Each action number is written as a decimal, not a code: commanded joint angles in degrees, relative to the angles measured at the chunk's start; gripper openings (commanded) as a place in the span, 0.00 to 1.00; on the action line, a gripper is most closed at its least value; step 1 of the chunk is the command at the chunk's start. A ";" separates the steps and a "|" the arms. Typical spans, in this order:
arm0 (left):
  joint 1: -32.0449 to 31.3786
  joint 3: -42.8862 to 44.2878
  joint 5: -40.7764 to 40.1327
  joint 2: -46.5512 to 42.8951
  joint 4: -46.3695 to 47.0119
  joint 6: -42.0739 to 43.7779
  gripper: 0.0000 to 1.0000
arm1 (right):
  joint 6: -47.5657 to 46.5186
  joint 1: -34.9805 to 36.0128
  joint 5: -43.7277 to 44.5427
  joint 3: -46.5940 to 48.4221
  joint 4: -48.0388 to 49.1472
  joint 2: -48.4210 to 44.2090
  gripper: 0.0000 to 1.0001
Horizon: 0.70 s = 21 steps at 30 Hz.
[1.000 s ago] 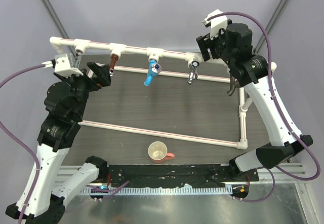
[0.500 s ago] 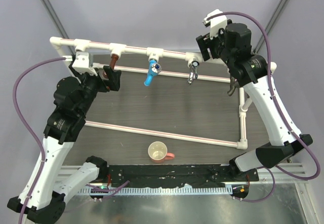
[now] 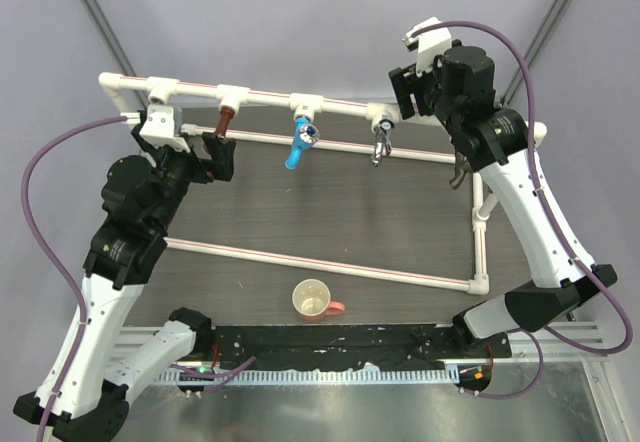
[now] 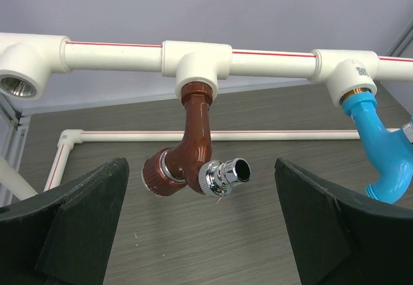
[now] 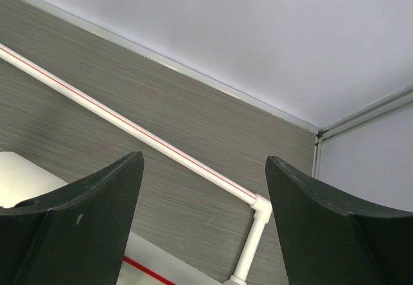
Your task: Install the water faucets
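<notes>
My left claw (image 4: 201,230) is spread wide and holds nothing. The copper-brown faucet (image 4: 193,144) hangs straight ahead, centred between my 2 fingers and slightly above them. It sits in a tee socket (image 4: 196,55) under the top rail (image 4: 115,47), its body running downward and its chrome spout pointing toward my right-hand finger. My left arm is much the nearer. My right claw (image 3: 408,92), jaws apart and empty, waits at the far end by the chrome faucet (image 3: 380,146). I judge the approach is forward and a little up, closing across the body.
</notes>
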 commanded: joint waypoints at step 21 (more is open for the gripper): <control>-0.13 -6.63 -0.76 -1.98 8.81 0.10 0.96 | 8.02 1.46 -0.47 -5.69 -0.54 -3.30 0.82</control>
